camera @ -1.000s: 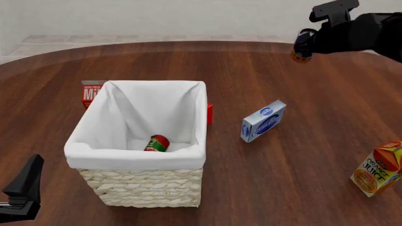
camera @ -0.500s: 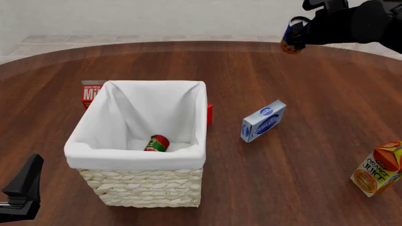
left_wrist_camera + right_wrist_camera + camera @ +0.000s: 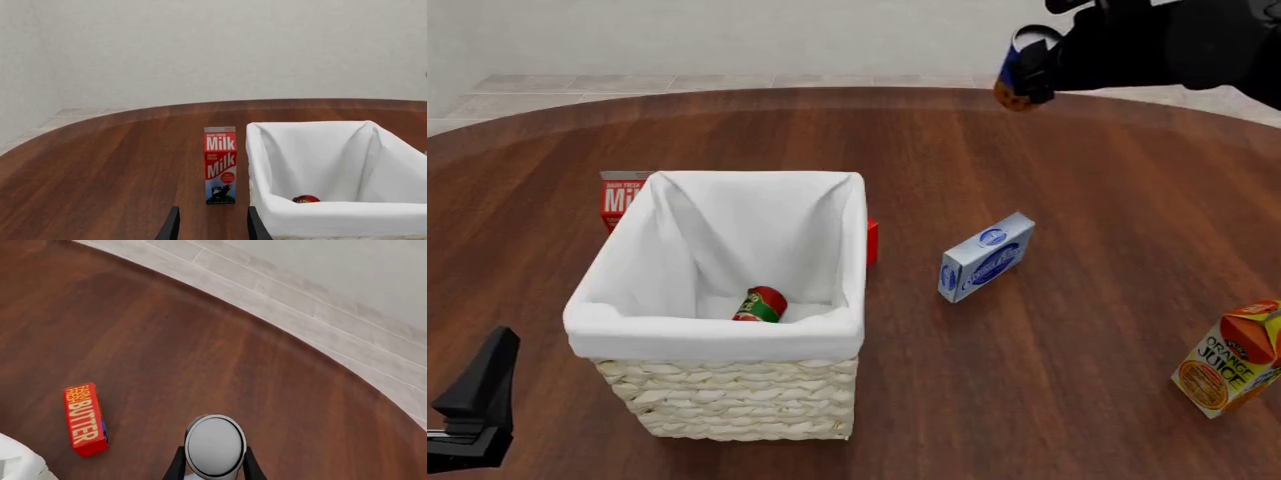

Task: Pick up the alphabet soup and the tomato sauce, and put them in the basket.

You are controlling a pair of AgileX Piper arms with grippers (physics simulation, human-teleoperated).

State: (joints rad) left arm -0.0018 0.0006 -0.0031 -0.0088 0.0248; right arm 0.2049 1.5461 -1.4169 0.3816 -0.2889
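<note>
1. At the near left corner of the front view, the left gripper (image 3: 478,405) hung low over the table (image 3: 1068,400). Its wrist view showed two dark fingers (image 3: 171,227) spread apart, with nothing between them.
2. Behind the basket's left side, a red milk carton (image 3: 618,197) stood upright, just beside the rim.
3. Left of the middle, the basket (image 3: 734,400) stood on the table, and the tomato sauce (image 3: 761,304) lay tilted on the white liner inside it.
4. Behind the basket's right side, a red butter box (image 3: 84,419) lay flat on the wood.
5. Right of the middle, a blue-and-white box (image 3: 986,256) rested on the table.
6. High at the far right, the right gripper (image 3: 1024,68) was closed on the alphabet soup (image 3: 1014,72), well above the table and well apart from the basket.
7. Near the right edge, an orange juice carton (image 3: 1230,358) stood slightly tilted.
</note>
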